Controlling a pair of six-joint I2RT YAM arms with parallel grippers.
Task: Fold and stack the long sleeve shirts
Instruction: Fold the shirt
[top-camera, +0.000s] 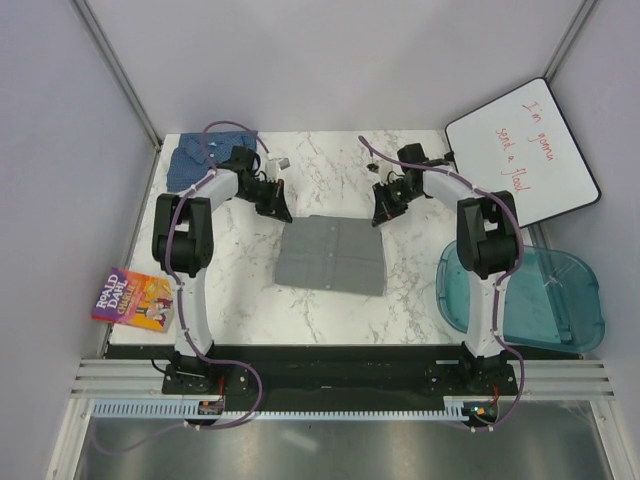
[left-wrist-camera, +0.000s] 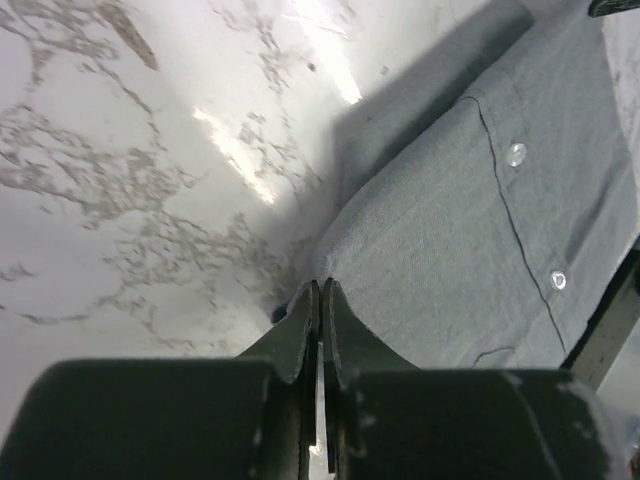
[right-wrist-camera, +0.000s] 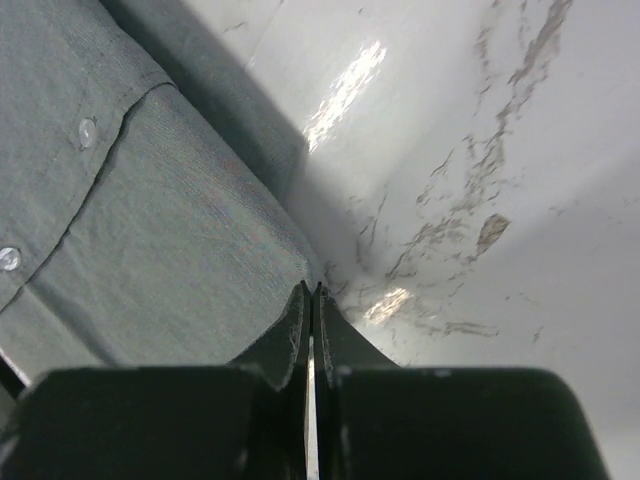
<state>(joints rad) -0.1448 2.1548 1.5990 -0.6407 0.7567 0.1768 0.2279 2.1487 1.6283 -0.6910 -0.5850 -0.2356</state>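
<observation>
The grey long sleeve shirt (top-camera: 332, 256) lies folded into a rectangle in the middle of the marble table (top-camera: 240, 300), placket and buttons facing up. My left gripper (top-camera: 283, 212) is at its far left corner. In the left wrist view the left gripper (left-wrist-camera: 321, 285) is shut, with that corner of the grey shirt (left-wrist-camera: 470, 240) pinched at its tips. My right gripper (top-camera: 381, 215) is at the far right corner. The right wrist view shows the right gripper (right-wrist-camera: 311, 288) shut on the edge of the grey shirt (right-wrist-camera: 150, 250). The blue shirt (top-camera: 198, 157) lies bunched at the table's back left corner.
A whiteboard (top-camera: 525, 155) with red writing leans at the back right. A teal plastic bin (top-camera: 545, 300) hangs off the table's right edge. A colourful paperback book (top-camera: 133, 299) lies off the left edge. White walls close in the back and both sides.
</observation>
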